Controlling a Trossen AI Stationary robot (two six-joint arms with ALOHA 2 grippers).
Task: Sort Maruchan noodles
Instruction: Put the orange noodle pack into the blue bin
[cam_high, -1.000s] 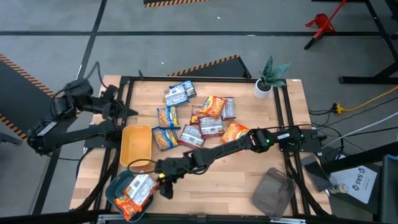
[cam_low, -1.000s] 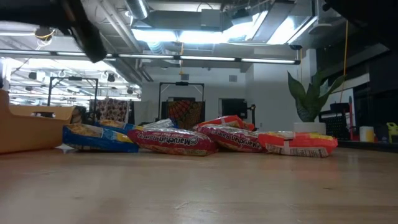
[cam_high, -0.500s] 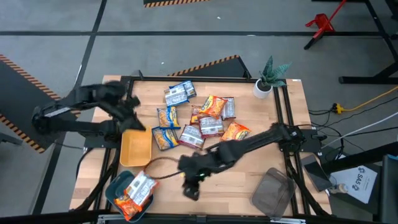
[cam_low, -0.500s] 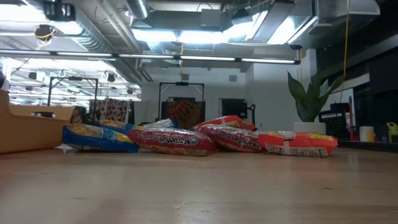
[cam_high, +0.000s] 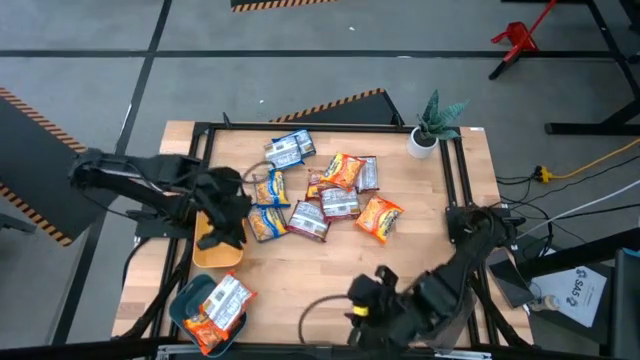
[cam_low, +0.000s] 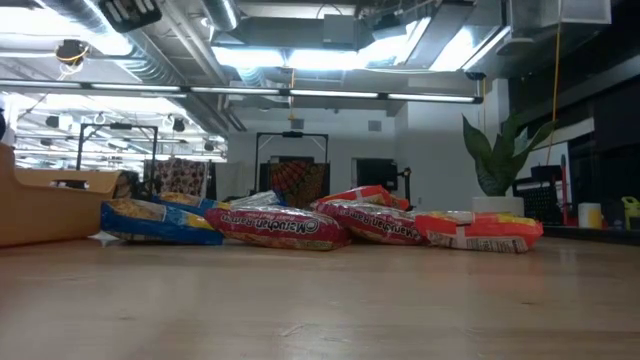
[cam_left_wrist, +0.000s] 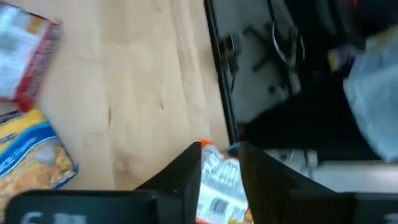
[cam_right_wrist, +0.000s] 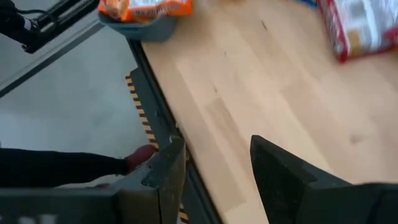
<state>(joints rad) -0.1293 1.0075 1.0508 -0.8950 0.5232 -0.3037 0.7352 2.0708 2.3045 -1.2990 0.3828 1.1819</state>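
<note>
Lying loose across the middle of the table (cam_high: 330, 270), most of the Maruchan noodles (cam_high: 325, 205) form a scattered cluster of blue-and-yellow, red-and-silver and orange packets, some overlapping. From the low view the same packets (cam_low: 280, 225) sit flat on the wood in a row. A few orange packets (cam_high: 215, 305) lie in the teal tray (cam_high: 183, 298) at the table's near left corner.

The left gripper (cam_high: 232, 232) hangs over the yellow tray (cam_high: 208, 252), just beside the left edge of the cluster. Its wrist view shows the jaws spread, with the gripper (cam_left_wrist: 219, 152) pointing towards the table's edge. In the gap shows an orange packet (cam_left_wrist: 214, 186), which seems to lie farther off, with a bit of teal beside it; nothing looks pinched.

The right gripper (cam_high: 357, 303) is raised over the near edge of the table, well apart from the cluster, its arm folded back towards the near right corner. Its wrist view shows the gripper (cam_right_wrist: 214, 168) with the jaws spread and only bare wood and the table's black edge rail between them. Farther off in that view are the teal tray (cam_right_wrist: 140, 28) with an orange packet (cam_right_wrist: 146, 7) and a red-and-silver packet (cam_right_wrist: 364, 25).

A potted plant (cam_high: 435, 125) stands at the far right corner.
</note>
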